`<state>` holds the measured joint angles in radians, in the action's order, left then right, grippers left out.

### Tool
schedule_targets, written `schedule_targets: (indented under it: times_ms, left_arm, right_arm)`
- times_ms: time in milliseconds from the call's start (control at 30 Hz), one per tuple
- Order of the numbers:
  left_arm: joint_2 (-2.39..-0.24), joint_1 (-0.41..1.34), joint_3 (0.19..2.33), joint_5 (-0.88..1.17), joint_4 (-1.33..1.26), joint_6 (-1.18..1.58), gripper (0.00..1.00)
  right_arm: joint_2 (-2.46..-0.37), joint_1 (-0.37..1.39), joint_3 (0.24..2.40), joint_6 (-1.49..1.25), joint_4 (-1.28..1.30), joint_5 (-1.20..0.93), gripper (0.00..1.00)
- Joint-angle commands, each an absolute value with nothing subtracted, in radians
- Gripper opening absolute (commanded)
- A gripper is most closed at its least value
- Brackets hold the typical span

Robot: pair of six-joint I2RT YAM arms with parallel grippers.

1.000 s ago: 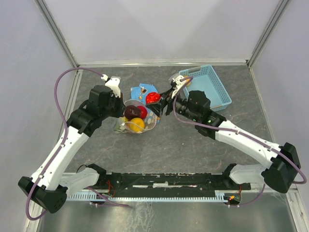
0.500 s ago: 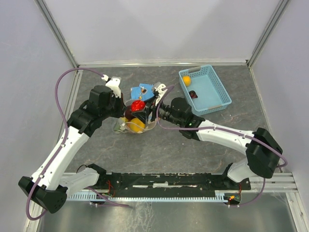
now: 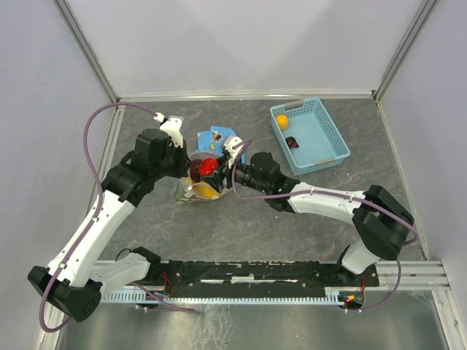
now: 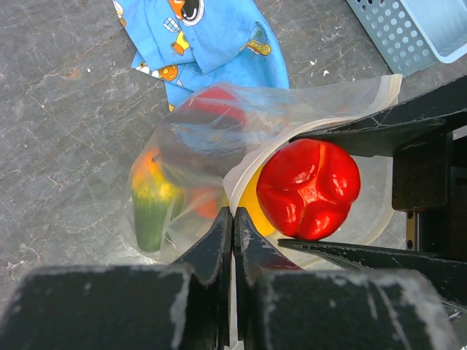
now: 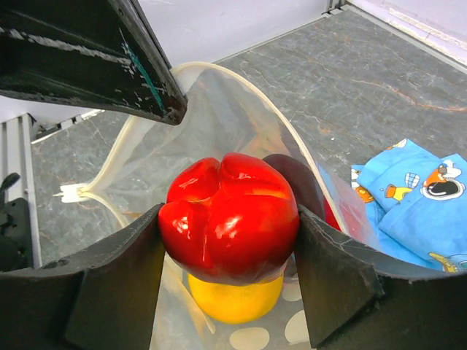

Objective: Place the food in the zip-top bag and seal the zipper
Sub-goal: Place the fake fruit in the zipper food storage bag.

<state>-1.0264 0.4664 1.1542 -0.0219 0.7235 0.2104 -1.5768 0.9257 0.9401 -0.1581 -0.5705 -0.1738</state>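
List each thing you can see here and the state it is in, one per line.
Zip-top bag: open, unsealed.
Left jaws: shut on the bag's rim.
Right jaws: gripping the red fruit.
Red fruit: held at the bag's mouth.
Yellow fruit: inside the bag.
Green-orange fruit: inside the bag.
Basket: holds an orange fruit and a dark fruit.
Blue cloth: crumpled.
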Motion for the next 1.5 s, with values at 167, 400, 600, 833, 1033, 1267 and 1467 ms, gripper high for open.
schedule_targets:
  times_ms: [167, 400, 600, 833, 1033, 1267, 1467]
  left_arm:
    - [-1.015, 0.461, 1.157, -0.007, 0.665, 0.171, 0.03]
    - [-1.018, 0.461, 1.155, -0.005, 0.665, 0.171, 0.03]
    - [-1.019, 0.461, 1.155, -0.005, 0.665, 0.171, 0.03]
    - [-1.019, 0.462, 1.155, -0.003, 0.664, 0.172, 0.03]
    - [-1.017, 0.462, 1.155, -0.003, 0.665, 0.172, 0.03]
    - [-1.017, 0.462, 1.155, -0.003, 0.664, 0.171, 0.03]
    - [-1.015, 0.46, 1.155, -0.004, 0.664, 0.171, 0.03]
  right_arm:
    - [-1.607, 0.93, 0.947, -0.034, -0.639, -0.091, 0.6]
    - [-1.608, 0.93, 0.934, -0.023, -0.645, -0.027, 0.66]
    - [-1.602, 0.929, 0.928, -0.026, -0.641, -0.009, 0.74]
    - [-1.571, 0.929, 0.919, -0.046, -0.636, -0.001, 0.81]
    - [-1.533, 0.929, 0.908, -0.067, -0.626, 0.022, 0.83]
    - [-1.4, 0.93, 0.907, -0.127, -0.469, 0.098, 0.83]
    - [-1.308, 0.93, 0.988, -0.232, -0.137, 0.232, 0.8]
